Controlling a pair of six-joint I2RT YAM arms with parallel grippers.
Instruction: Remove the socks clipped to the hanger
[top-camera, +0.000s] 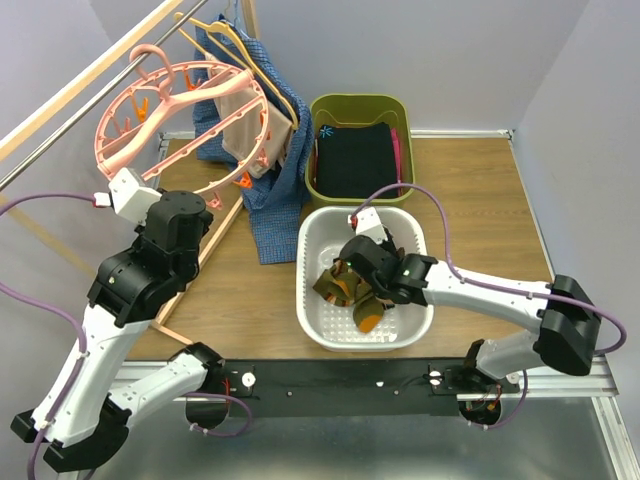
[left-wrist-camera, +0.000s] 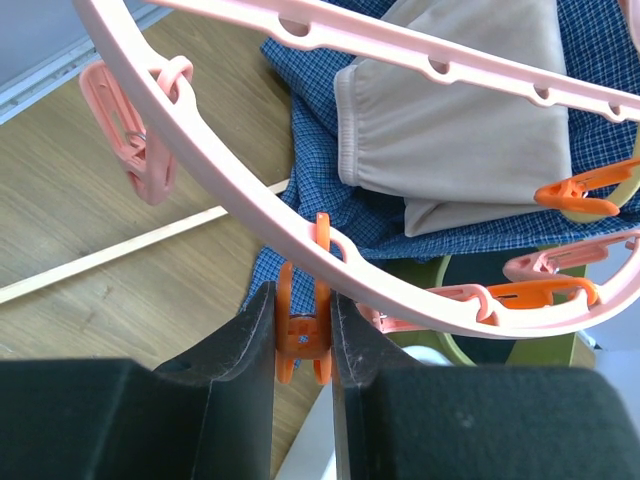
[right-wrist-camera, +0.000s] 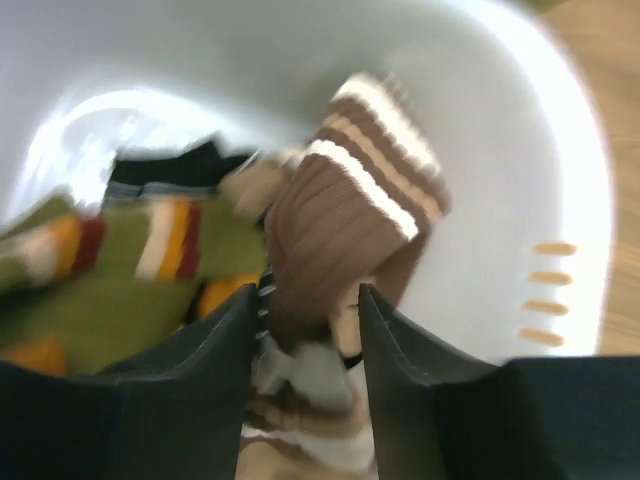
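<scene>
At the lower middle of the overhead view, the right gripper (top-camera: 352, 276) reaches into a white plastic tub (top-camera: 303, 285) on the wooden table (top-camera: 480, 200). The socks (top-camera: 340, 288) lie heaped in this tub. One with an orange patch (top-camera: 368, 318) is at the near end. In the right wrist view, the right gripper's fingers (right-wrist-camera: 390, 340) stand partly apart, and a brown sock with cream stripes (right-wrist-camera: 345, 205) fills the gap between them. The picture is too blurred to tell whether they are pinching it. An olive sock with red and orange bands (right-wrist-camera: 110, 270) lies at the left of that frame, against the tub's wall.

At the left of the overhead view, the left arm rises toward the salmon-pink ring hanger (top-camera: 120, 125), which hangs from a rail (top-camera: 90, 72) at the upper left. In the left wrist view, the left gripper (left-wrist-camera: 302, 300) is closed tight on an orange clip (left-wrist-camera: 303, 335) that dangles from the ring. A pink clip (left-wrist-camera: 130, 130) hangs at the upper left of that frame. Beyond the ring hang a beige garment (left-wrist-camera: 460, 130) and a blue checked garment (left-wrist-camera: 330, 215).

Farthest back, at top centre of the overhead view, a green bin (top-camera: 360, 101) holds folded black clothing (top-camera: 355, 160).
</scene>
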